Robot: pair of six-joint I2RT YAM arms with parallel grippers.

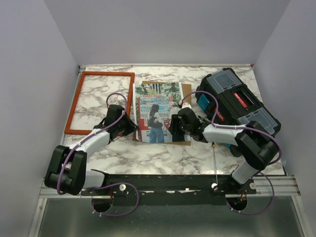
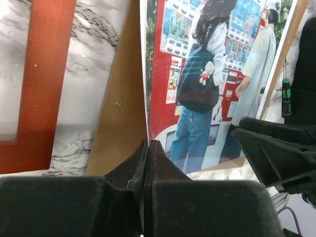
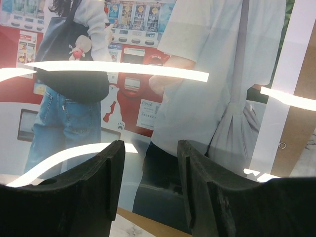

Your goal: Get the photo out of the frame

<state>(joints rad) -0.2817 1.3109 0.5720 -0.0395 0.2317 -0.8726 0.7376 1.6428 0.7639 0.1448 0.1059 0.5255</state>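
Top external view: the photo (image 1: 157, 113) lies on its brown backing board (image 1: 186, 91) with its long axis running away from me. The empty orange-red frame (image 1: 108, 74) sits apart to its left. My left pincer (image 1: 132, 126) is clenched on the photo's near left edge; my right pincer (image 1: 174, 123) hangs parted over its right side, gripping nothing.

One frame (image 1: 107, 73), one photo (image 1: 155, 106), one toolbox (image 1: 242, 103)

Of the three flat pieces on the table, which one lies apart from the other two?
The empty orange-red frame at far left lies alone. The photo lies on top of the brown board.
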